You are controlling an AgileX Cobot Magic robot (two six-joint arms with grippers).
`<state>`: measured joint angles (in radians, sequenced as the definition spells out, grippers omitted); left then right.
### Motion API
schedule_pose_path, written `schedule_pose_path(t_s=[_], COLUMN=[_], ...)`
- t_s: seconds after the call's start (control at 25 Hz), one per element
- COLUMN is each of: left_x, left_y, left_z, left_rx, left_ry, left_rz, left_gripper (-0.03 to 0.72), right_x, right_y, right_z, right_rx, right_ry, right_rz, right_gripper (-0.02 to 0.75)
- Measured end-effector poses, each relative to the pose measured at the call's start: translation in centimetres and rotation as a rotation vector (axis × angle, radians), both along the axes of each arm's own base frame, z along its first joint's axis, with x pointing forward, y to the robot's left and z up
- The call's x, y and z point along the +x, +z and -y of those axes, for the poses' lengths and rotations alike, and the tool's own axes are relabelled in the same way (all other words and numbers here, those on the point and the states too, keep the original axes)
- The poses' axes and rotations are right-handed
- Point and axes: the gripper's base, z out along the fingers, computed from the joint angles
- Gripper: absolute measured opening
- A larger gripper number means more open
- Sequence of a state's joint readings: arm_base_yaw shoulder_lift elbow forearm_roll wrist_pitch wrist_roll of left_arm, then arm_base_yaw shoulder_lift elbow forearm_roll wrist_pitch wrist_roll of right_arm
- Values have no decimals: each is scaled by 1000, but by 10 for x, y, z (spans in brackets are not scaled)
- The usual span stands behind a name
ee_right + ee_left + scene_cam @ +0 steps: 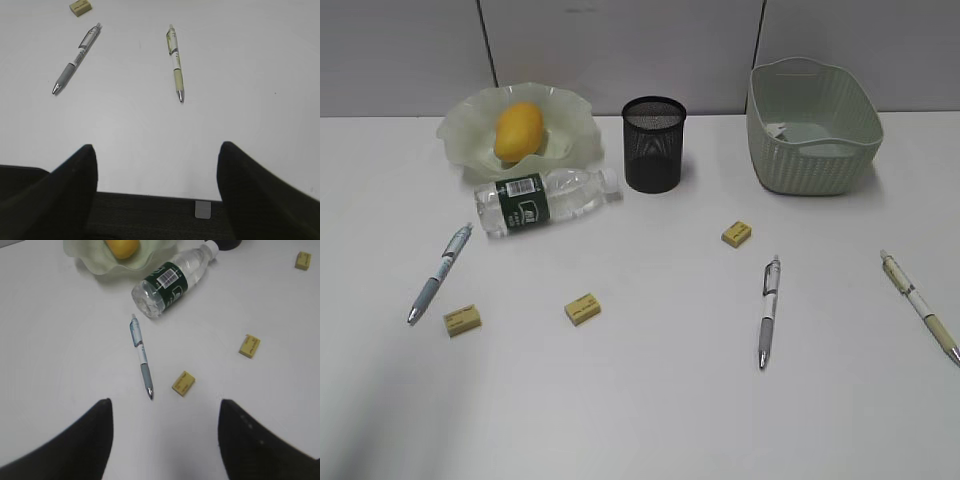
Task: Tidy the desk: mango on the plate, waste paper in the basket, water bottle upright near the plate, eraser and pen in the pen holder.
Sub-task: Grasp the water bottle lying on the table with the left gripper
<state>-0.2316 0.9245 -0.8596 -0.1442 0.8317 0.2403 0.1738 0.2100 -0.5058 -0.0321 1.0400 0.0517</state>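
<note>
The yellow mango (520, 130) lies in the ruffled pale green plate (460, 130) at the back left. In front of it the water bottle (545, 200) lies on its side. Three pens rest on the desk (660, 400): a blue-grey pen (440, 272), a silver pen (769, 310) and a cream pen (920, 305). Three yellow erasers (462, 320) (582, 308) (737, 233) lie loose. The black mesh pen holder (654, 143) and the basket (810, 125) stand at the back. A bit of white waste paper shows in the basket. My left gripper (165, 401) hangs open above the blue-grey pen (141, 356). My right gripper (156, 146) is open over the desk's front edge.
In the left wrist view an eraser (183, 383) lies just right of the pen's tip, and the bottle (172, 280) is beyond it. The right wrist view shows the silver pen (76, 59) and the cream pen (175, 62) ahead. Grey wall panels back the desk.
</note>
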Motion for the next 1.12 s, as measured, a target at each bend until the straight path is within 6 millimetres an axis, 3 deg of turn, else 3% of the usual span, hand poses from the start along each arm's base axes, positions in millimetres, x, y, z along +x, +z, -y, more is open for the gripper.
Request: schedule_pose_path(t_s=[0.4, 0.64, 0.88, 1.12], left_x=[88, 129, 168, 194], left_y=[-3, -13, -35, -63], left_z=[23, 54, 88, 121], left_rx=[75, 136, 189, 254], left_ry=[-85, -212, -322, -455], left_rz=[-70, -89, -180, -227], left_gripper=[500, 500, 502, 510], right_x=[0, 0, 0, 0], right_y=[0, 0, 0, 0], right_z=[0, 0, 0, 0], right_rx=[0, -1, -1, -1], right_ry=[0, 1, 1, 1], right_rz=[0, 0, 0, 0], right_gripper=[583, 583, 583, 583])
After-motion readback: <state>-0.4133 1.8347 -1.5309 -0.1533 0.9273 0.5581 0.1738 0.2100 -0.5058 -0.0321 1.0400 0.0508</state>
